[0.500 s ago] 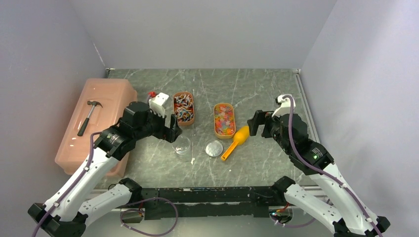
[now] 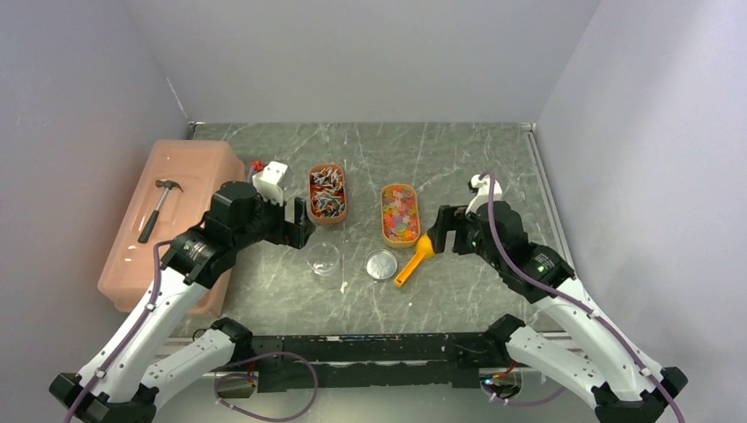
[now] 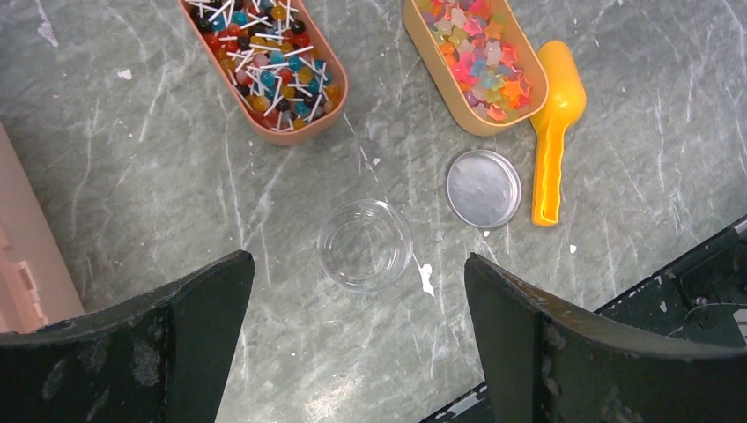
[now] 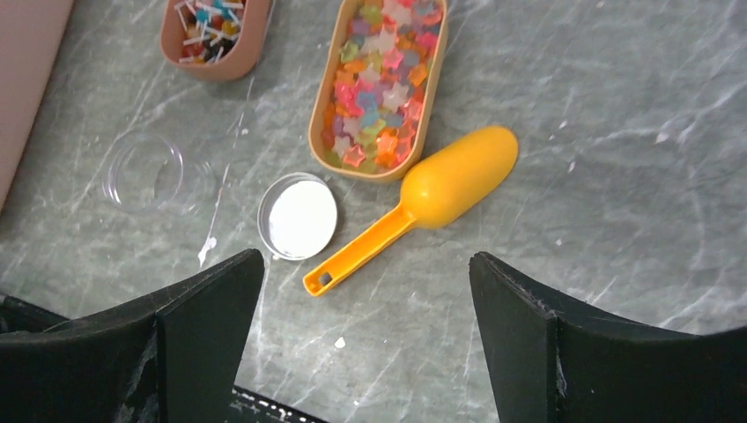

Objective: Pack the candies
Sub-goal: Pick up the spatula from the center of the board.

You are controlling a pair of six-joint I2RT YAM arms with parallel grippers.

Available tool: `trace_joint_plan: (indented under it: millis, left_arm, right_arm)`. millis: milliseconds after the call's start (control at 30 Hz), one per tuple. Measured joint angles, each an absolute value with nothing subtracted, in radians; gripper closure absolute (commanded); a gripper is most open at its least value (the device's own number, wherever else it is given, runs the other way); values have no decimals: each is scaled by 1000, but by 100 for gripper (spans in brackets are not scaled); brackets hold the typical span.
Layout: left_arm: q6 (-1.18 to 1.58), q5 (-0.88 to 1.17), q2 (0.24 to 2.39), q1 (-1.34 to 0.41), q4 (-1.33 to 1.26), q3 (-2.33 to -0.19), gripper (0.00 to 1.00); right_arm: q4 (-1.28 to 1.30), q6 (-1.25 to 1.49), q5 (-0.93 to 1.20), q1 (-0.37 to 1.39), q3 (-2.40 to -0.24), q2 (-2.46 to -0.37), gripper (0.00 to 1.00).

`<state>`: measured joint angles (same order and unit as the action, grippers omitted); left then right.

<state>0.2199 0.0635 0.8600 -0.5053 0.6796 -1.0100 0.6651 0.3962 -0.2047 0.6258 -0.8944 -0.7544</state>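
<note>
**Change from the earlier frame.** Your right arm has swung to the left, and the right claw (image 2: pixel 439 232) now stands over the bowl end of the yellow-orange scoop (image 2: pixel 410 264). Your left arm has drawn back slightly, so the left claw (image 2: pixel 303 225) no longer overlaps the clear jar (image 2: pixel 323 258). Trays, jar, lid and scoop lie as they did.

**Top view.** On the counter (image 2: pixel 458 159) two oval orange trays stand apart. The left tray (image 2: pixel 344 208) holds ball candies on white sticks (image 2: pixel 326 201). The right tray (image 2: pixel 382 217) holds star-shaped candies (image 2: pixel 401 216). In front of them are the jar and a round lid (image 2: pixel 381 264), the lid just beside the scoop's handle. A pink box (image 2: pixel 189 172) at the left edge carries a hammer (image 2: pixel 159 207).

**Left wrist view.** The fingers (image 3: pixel 203 317) are spread wide with nothing between them. The jar (image 3: pixel 365 244) sits on the counter below the gap, and you can see the counter through it, with no candy inside.

**Right wrist view.** The fingers (image 4: pixel 528 326) stand wide apart and grip nothing. The scoop (image 4: pixel 449 189) lies below the gap, its bowl just beside the near end of the star tray (image 4: pixel 319 128). All candies are in their trays.
</note>
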Motion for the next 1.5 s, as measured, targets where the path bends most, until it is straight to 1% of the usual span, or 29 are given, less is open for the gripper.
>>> trace_joint_plan:
  millis: [167,367,667,867,1100,1267,1500]
  left_arm:
    - [223,39,849,-505,681,-1010,5]
    - [223,28,849,-505,696,-1010,5]
    - [223,24,848,-505,702,-1010,5]
    - [223,20,844,-505,702,-1010,5]
    - [223,17,831,-505,702,-1010,5]
    - [223,18,827,-505,702,-1010,5]
    - [223,18,824,-505,702,-1010,5]
  right_arm:
    - [660,467,-194,673,-841,-785,11]
    - [654,561,-224,782,-810,-864,11]
    - [649,728,-373,931,-810,-1035,10]
    - [642,863,-445,959,-813,-1178,10]
    - [649,1013,-509,959,-840,-1330,16]
    - [651,1092,-545,959,-860,-1384,23]
    - [686,1186,-581,959,-924,-1485,29]
